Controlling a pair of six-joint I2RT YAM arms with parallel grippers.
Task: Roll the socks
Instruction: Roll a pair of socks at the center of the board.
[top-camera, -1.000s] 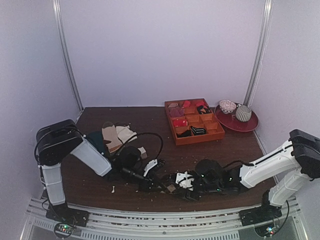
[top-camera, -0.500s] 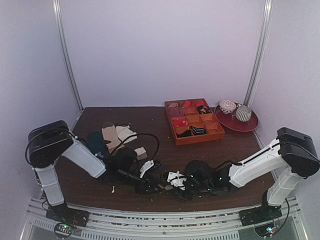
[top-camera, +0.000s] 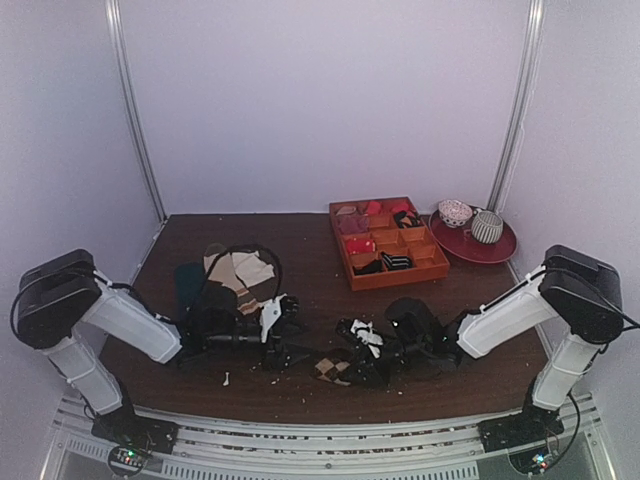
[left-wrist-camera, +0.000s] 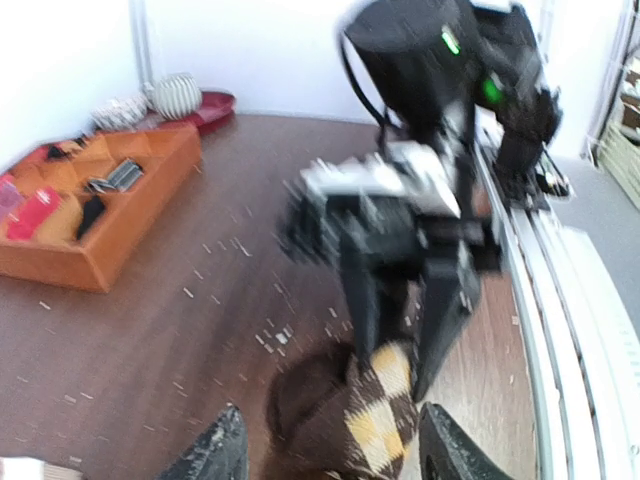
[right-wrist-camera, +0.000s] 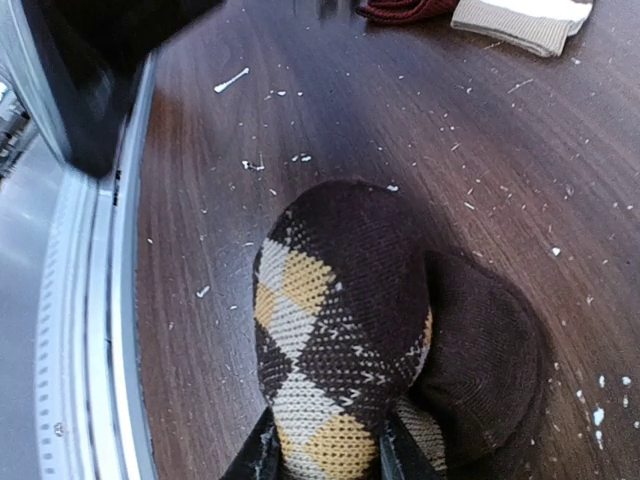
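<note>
The argyle socks lie as a rolled bundle of brown, cream and yellow diamonds with a dark end, near the table's front edge. My right gripper is shut on the bundle's near end; in the top view it sits just right of the socks. My left gripper is open, with its fingertips either side of the bundle and not touching it. In the top view the left gripper is left of the socks. The left wrist view shows the right gripper's fingers pinching the bundle.
An orange compartment tray stands at the back right, with a red plate holding two cups beside it. Cream and brown striped socks and a dark teal sock lie at the left. Light crumbs litter the wood.
My left arm has drawn back to the left and away from the bundle. My right gripper still holds the socks, and the argyle roll now shows between the grippers.
</note>
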